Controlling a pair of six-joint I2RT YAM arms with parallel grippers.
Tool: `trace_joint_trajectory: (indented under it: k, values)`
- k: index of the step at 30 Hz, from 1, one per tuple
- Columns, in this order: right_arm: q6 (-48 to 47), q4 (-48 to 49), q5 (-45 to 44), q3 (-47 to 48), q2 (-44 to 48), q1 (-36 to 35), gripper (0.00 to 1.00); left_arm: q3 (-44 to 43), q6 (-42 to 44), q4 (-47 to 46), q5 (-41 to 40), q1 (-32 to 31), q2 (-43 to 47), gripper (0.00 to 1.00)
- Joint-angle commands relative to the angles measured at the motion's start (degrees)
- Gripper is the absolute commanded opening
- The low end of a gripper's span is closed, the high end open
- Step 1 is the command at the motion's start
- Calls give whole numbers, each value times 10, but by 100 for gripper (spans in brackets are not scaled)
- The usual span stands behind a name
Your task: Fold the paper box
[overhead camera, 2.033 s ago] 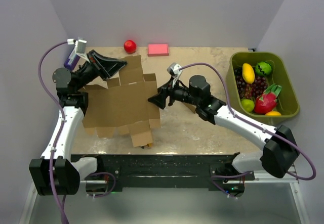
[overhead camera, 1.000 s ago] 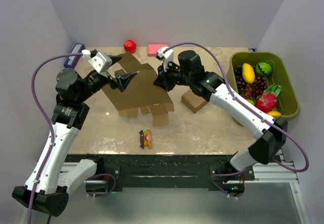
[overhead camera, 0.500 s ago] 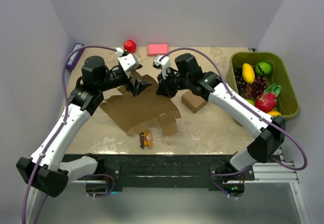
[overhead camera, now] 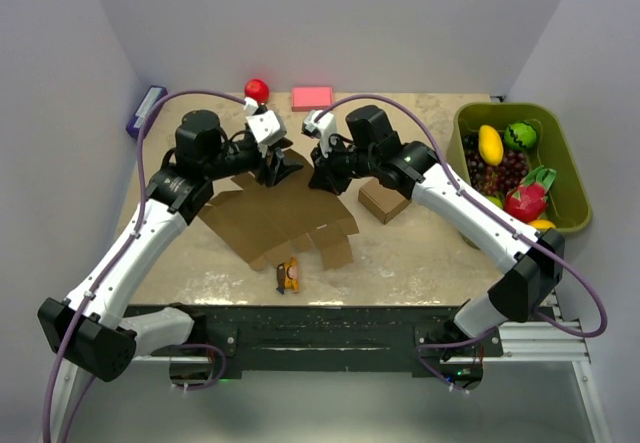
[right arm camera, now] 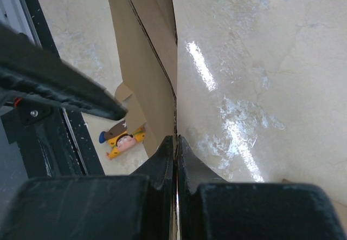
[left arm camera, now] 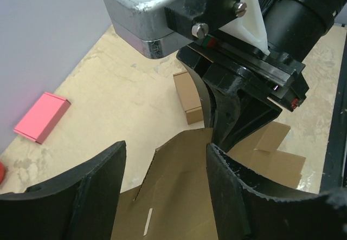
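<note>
The paper box (overhead camera: 270,218) is a flat brown cardboard cut-out held up off the table by one edge. My right gripper (overhead camera: 318,177) is shut on that lifted edge. In the right wrist view the right gripper (right arm camera: 174,140) pinches the thin sheet (right arm camera: 143,66) edge-on. My left gripper (overhead camera: 284,169) is right beside it. In the left wrist view the left gripper (left arm camera: 165,148) stands open astride a raised flap (left arm camera: 179,191), with a gap on each side. Just beyond the flap is the right gripper (left arm camera: 230,115).
A small squarish cardboard box (overhead camera: 383,201) sits right of the sheet. A toy figure (overhead camera: 288,275) lies near the front edge. At the back are a red ball (overhead camera: 257,90) and a pink block (overhead camera: 312,98). A green bin (overhead camera: 520,109) of fruit stands at the right.
The sheet turned and tilted, still held up in the air. My left gripper moved right, up to the lifted edge beside the right gripper, and its jaws opened.
</note>
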State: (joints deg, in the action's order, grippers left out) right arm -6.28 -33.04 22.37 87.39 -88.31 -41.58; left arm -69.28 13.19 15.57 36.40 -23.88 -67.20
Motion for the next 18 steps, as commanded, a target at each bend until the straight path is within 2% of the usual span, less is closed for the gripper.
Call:
trace_joint_trajectory:
  k: [1, 4, 6, 7, 9, 10, 11, 12, 13, 15, 16, 18]
  values:
    - [-8, 3, 14, 12, 24, 0, 0, 2, 12, -13, 4, -10, -5, 53]
    - [-7, 3, 1, 11, 25, 0, 0, 9, 13, -18, 2, -15, -4, 31]
    - [-5, 3, -10, 11, 26, 0, 0, 12, 16, -18, -4, -19, -5, 21]
    - [0, 7, -24, 12, 28, 0, 0, 14, 17, -19, -5, -21, -6, 13]
    - [8, 14, -40, 10, 29, 1, 0, 16, 21, -18, -12, -23, -6, 6]
    - [19, 22, -51, 9, 30, 1, 4, 17, 23, -19, -16, -23, -6, 1]
    - [25, 27, -70, 9, 32, 2, 16, 17, 24, -20, -20, -22, -5, 0]
    - [31, 31, -77, 9, 33, 5, 23, 17, 25, -22, -35, -22, -4, 0]
    - [45, 42, -82, 8, 35, 7, 41, 18, 25, -29, -46, -23, -1, 0]
    - [58, 53, -95, 6, 40, 18, 57, 19, 20, -40, -94, -22, 5, 0]
    - [83, 62, -101, 4, 43, 20, 70, 20, 17, -55, -114, -23, 8, 0]
    - [114, 71, -114, 3, 56, 31, 77, 23, 11, -77, -166, -23, 20, 0]
